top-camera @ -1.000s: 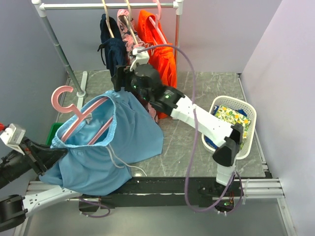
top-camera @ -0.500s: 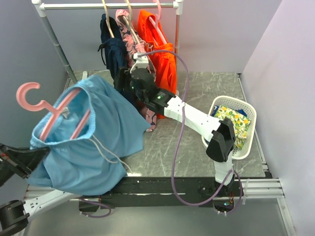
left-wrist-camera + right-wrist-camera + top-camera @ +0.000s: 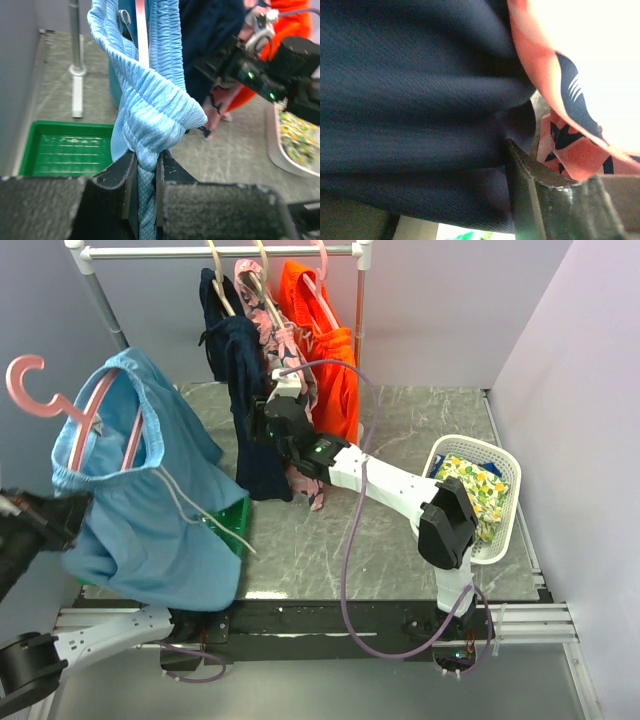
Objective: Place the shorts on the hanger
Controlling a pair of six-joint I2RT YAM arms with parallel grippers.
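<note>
My left pincer (image 3: 145,172) is clamped on a bunched fold of the blue shorts (image 3: 155,115), at the waistband. The cloth is squeezed between both fingers (image 3: 122,175). From above, the shorts (image 3: 140,530) hang in the air at the left side of the table (image 3: 400,510), raised off its surface. The pink hanger (image 3: 95,415) sits with both of its arms inside the waistband. Its hook (image 3: 28,385) sticks up and to the left, free in the air and away from the rail (image 3: 220,252). A drawstring dangles from the waistband. A green tray (image 3: 70,150) lies on the table just below the shorts.

My right pincer (image 3: 262,425) reaches across the table to the clothes hanging on the rail. It is pressed against a navy garment (image 3: 410,100). Only one finger (image 3: 522,185) shows in its own view, so I cannot tell whether it is wide or narrow. A pink patterned garment hangs just beside the navy garment. A white basket (image 3: 505,465) of patterned cloth stands at the right side of the table.
</note>
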